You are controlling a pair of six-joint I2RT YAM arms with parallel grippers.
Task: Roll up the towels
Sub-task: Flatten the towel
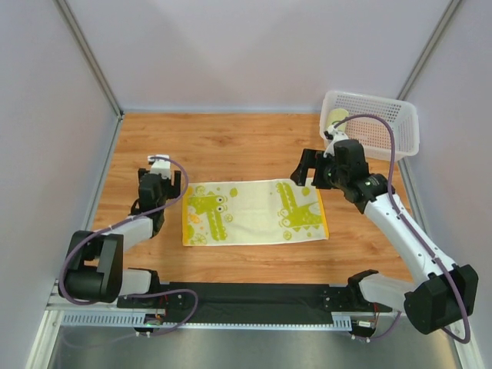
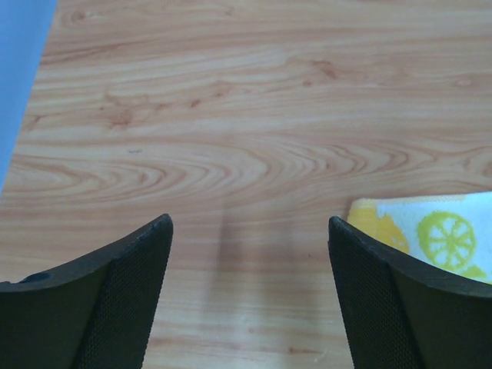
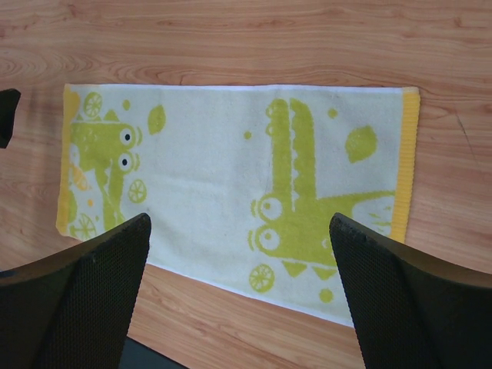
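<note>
Cream-and-green towel [image 1: 254, 211] lies flat on the wooden table [image 1: 231, 146], long axis running left to right between the arms, and we note the right gripper [image 1: 306, 177] at its right end (the nearer), the left gripper [image 2: 246, 223] just beyond its left end, both spread wide and empty.

left wrist view cuts off the towel [image 2: 438, 231], only one corner showing.
</note>
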